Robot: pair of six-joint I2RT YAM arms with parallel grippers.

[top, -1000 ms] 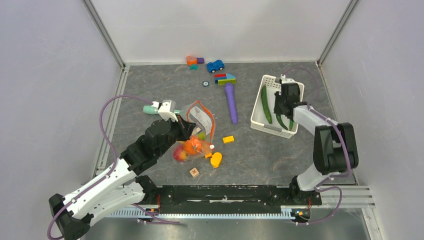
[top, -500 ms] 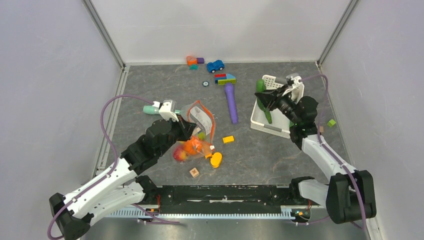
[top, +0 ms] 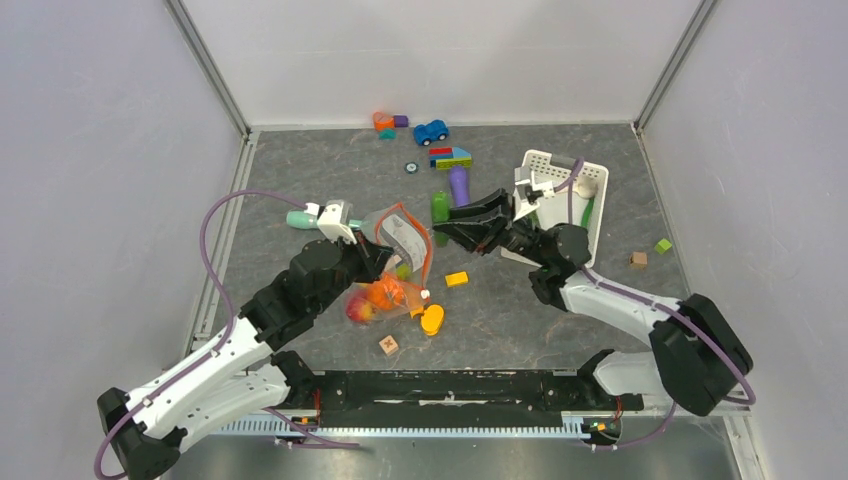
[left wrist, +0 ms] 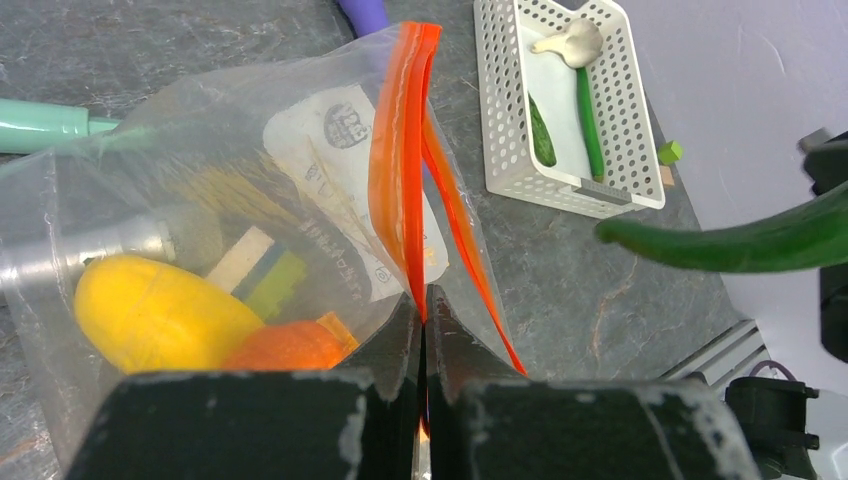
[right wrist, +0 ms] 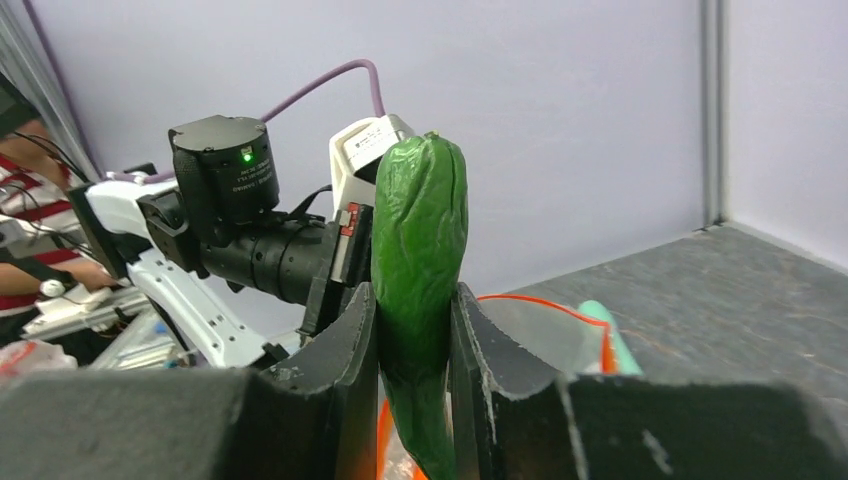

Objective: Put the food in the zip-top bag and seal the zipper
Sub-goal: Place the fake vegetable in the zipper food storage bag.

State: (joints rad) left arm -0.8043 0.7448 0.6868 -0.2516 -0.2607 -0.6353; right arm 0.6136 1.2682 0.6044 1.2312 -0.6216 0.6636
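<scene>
The clear zip-top bag lies left of centre with its mouth held up. My left gripper is shut on the bag's orange-red zipper, pinched between the jaws. Inside the bag are a yellow squash, an orange pumpkin and a red fruit. My right gripper is shut on a green cucumber and holds it in the air just right of the bag's mouth. The cucumber also shows in the left wrist view.
The white slotted basket at the right holds a green bean, a short cucumber and a garlic-like piece. A purple tool, teal tool, orange block, yellow block and wooden cube lie around the bag.
My right gripper has lifted a cucumber out of the basket and swung left with it to the bag's mouth. The left arm and the bag have not moved.
</scene>
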